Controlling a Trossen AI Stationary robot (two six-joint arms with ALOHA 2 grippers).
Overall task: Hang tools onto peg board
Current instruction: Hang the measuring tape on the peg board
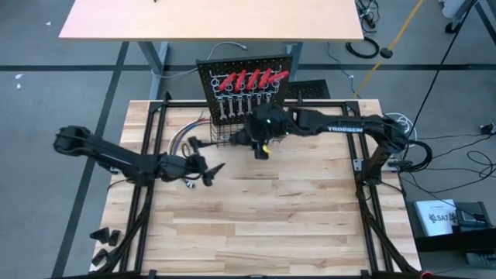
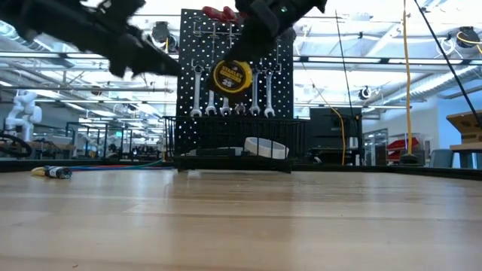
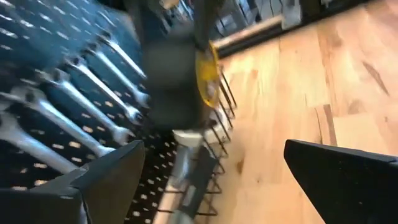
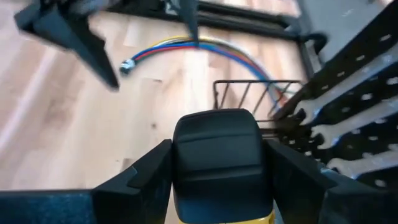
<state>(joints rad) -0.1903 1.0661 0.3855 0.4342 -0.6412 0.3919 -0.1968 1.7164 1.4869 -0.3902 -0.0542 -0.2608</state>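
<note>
A wide workshop with ceiling trusses lies behind a pale wooden table (image 1: 271,209). On the left, the left gripper (image 1: 203,171) hovers above the table, close to the board, its jaws spread wide and holding nothing. Just behind it a bundle of coloured wires (image 1: 182,138) curves across the wood. Farther right, at the table's back edge, stands the black peg board (image 1: 208,87), with red-handled tools (image 1: 252,79) along its top and silver wrenches (image 1: 246,107) hanging in a row beneath. At its base sits a wire basket (image 2: 233,143) with a white tape roll (image 2: 266,147) lying inside. In front of the board, above the basket, the right gripper (image 1: 262,149) has its jaws closed on the yellow tape measure (image 2: 230,76), which in the low view hangs in front of the wrenches. The right arm reaches in from the right side of the table.
</note>
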